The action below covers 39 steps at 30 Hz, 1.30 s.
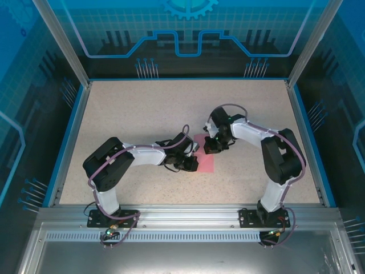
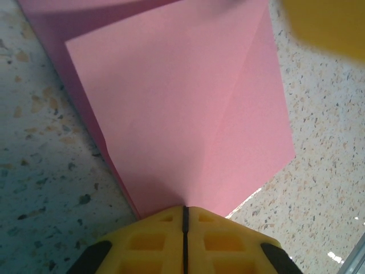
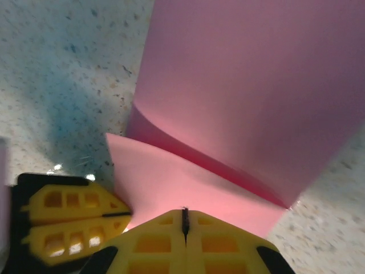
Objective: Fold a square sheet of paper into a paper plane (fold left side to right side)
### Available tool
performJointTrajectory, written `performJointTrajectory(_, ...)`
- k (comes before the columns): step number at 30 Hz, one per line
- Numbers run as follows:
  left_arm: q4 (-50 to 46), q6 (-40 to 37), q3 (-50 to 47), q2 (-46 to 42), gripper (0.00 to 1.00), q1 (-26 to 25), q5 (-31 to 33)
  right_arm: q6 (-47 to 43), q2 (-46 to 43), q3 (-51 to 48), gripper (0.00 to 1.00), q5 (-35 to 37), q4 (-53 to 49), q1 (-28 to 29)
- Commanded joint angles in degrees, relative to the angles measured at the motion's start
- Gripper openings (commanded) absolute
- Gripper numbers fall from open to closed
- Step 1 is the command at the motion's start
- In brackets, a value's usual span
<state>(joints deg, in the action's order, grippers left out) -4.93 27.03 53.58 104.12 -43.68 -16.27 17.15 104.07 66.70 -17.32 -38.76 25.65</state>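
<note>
We see the square sheet of paper (image 1: 205, 162) lying a little right of the middle of the speckled table (image 1: 142, 108), between the two arms and nearer the front rail (image 1: 182, 216) than the back wall. The left gripper (image 1: 191, 163) sits at the sheet's left edge and the right gripper (image 1: 213, 147) over its right side, close to each other over the paper. From the left wrist, the left gripper (image 2: 184, 228) has its yellow fingers pressed together with only a thin seam between them, and the pink sheet (image 2: 182, 114) runs right into that seam; a soft crease climbs from there toward the upper right, and a darker lower layer shows along the left edge. From the right wrist, the right gripper (image 3: 184, 225) is likewise pinched narrow on a lifted flap of the sheet (image 3: 245, 85), which curls up over the layer beneath it. The left gripper (image 3: 71, 224) shows just beside that flap, fingers together at its edge. Around the paper the tabletop lies bare out to the blue border (image 1: 73, 137) on the left and well back toward the far wall.
</note>
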Motion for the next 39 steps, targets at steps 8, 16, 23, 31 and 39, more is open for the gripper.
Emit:
performJointTrajectory(8, -7.45, -1.49, 5.78, 0.59, 0.1, -0.93, -0.01, 0.51, 6.14, 1.46, 0.02, 5.35, -3.99, 0.19)
performJointTrajectory(16, -9.72, -3.1, 11.42, 5.04, 0.1, -2.2, 0.77, 0.61, 5.92, 1.17, 0.02, 4.95, -3.8, 0.19)
performJointTrajectory(23, -10.24, -3.03, 10.57, 6.26, 0.1, -2.2, 1.97, 0.43, 5.53, 1.33, 0.02, 5.25, -4.22, 0.21)
performJointTrajectory(31, -9.71, -2.16, 2.71, 0.35, 0.1, -2.12, 3.3, 0.0, 5.51, 1.43, 0.02, 5.81, -4.39, 0.0)
performJointTrajectory(39, -9.66, -0.53, -4.25, -4.95, 0.1, -1.52, 4.49, 0.08, 5.38, 1.53, 0.03, 5.55, -4.39, -0.08)
